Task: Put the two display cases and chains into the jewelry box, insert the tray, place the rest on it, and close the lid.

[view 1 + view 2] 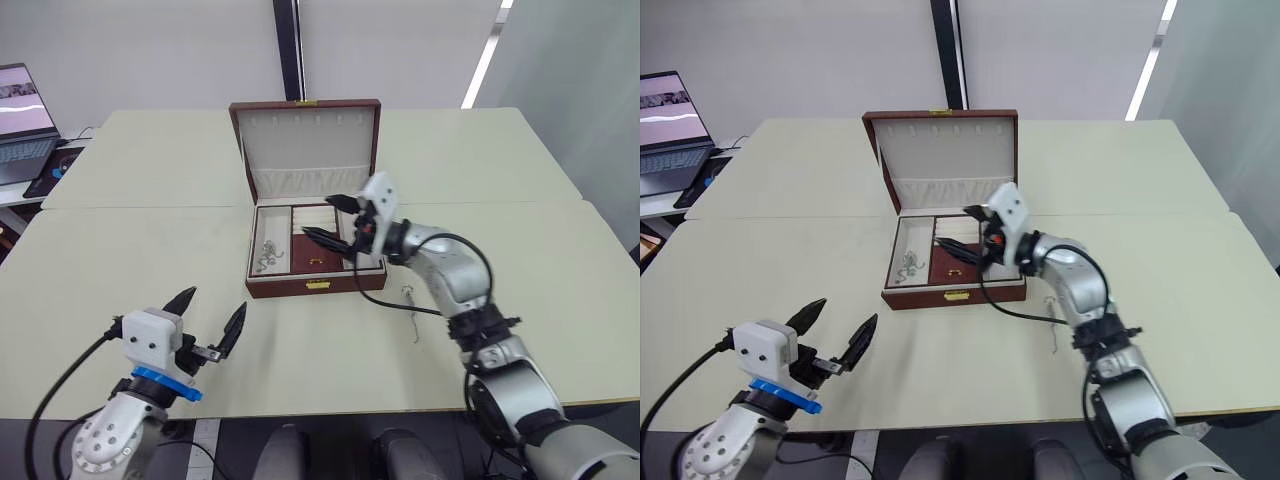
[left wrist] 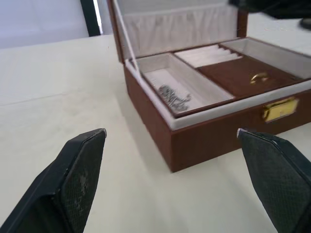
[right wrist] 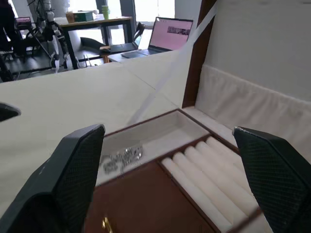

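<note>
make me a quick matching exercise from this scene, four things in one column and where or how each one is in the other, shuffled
Things:
1. jewelry box
2. silver chain
3. right gripper
4. left gripper

Places or states:
A. open, hovering low over the bare table, short of the box
B. lying in the box's left compartment
C. open, hanging above the box's interior
D. standing on the table with its lid raised

Pairs: 1-D, 2-B, 3-C, 4-A
</note>
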Available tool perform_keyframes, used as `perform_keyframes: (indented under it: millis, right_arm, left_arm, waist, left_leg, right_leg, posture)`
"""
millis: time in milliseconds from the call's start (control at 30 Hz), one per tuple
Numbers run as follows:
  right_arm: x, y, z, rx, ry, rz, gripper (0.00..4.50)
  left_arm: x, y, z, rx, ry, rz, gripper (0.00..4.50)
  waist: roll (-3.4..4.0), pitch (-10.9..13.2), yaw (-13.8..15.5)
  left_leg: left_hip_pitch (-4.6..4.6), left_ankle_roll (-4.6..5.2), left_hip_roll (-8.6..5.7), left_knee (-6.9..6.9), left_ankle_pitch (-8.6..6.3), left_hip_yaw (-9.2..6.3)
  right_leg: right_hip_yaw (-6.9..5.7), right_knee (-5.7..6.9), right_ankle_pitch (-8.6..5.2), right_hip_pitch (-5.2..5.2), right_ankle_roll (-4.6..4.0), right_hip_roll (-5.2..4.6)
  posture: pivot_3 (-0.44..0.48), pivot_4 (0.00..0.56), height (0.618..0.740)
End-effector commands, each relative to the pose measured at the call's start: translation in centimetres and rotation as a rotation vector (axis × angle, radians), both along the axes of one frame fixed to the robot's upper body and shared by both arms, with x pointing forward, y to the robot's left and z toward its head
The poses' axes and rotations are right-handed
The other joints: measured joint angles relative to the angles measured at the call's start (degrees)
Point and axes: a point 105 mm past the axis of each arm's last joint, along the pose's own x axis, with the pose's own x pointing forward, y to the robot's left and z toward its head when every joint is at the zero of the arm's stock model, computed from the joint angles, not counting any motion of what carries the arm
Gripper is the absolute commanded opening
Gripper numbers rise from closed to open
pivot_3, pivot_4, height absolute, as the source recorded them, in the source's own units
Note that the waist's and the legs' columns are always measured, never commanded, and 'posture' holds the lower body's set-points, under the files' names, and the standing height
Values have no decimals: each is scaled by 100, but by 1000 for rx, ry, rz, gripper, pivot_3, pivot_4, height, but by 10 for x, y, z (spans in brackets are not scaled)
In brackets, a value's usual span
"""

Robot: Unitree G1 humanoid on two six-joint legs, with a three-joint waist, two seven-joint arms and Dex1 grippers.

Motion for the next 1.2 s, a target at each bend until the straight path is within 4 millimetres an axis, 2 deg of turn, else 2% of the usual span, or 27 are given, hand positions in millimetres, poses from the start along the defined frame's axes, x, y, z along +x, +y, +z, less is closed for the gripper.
perform_keyframes:
  millis: [33,133,233,367,600,800,900,1200]
  right_arm:
    - [-6,-33,9,5,-32,-7,4471]
    - [-10,-78,-2,-58,-22,-67,4471]
    - [-15,-111,-7,-80,-7,-141,4471]
    - [-24,-136,-17,-108,12,-210,4471]
    - [-39,-173,-35,-127,52,-339,4471]
    - [-47,-201,-48,-160,80,-427,4471]
    - [-47,-208,-52,-165,84,-450,4471]
    - [-42,-209,-53,-161,77,-457,4471]
  left_arm:
    - [3,20,8,-5,27,-3,4500]
    - [14,42,19,32,33,-6,4500]
    - [24,62,27,91,45,-15,4500]
    - [34,85,35,133,63,-17,4500]
    - [45,109,45,186,63,5,4500]
    - [47,118,41,188,64,18,4500]
    - [48,120,40,188,62,22,4500]
    - [43,124,37,183,69,34,4500]
  waist:
    - [0,1,-12]
    - [-1,3,-11]
    - [-1,3,-16]
    - [-1,3,-41]
    - [-1,4,-14]
    - [-1,4,-17]
    - [-1,4,-30]
    - [-1,4,-21]
  left_leg:
    - [0,0,0,0,0,2]
    - [1,0,3,0,0,-1]
    - [3,0,3,0,0,-2]
    - [6,0,3,0,0,8]
    - [4,0,3,-1,0,8]
    - [5,0,3,-1,0,8]
    - [6,0,3,-1,0,9]
    - [7,0,3,-1,0,9]
  right_leg:
    - [2,0,0,0,0,0]
    - [-1,2,0,-1,0,3]
    - [-2,2,0,1,0,5]
    - [9,2,0,2,0,4]
    - [7,1,0,1,0,1]
    - [5,2,0,2,0,-1]
    - [7,2,0,2,0,-1]
    - [6,3,0,3,0,-1]
  posture:
    - [0,150,740]
    - [0,150,740]
    - [0,150,740]
    - [0,150,740]
    - [0,150,740]
    - [0,150,740]
    - [0,150,740]
    - [0,150,740]
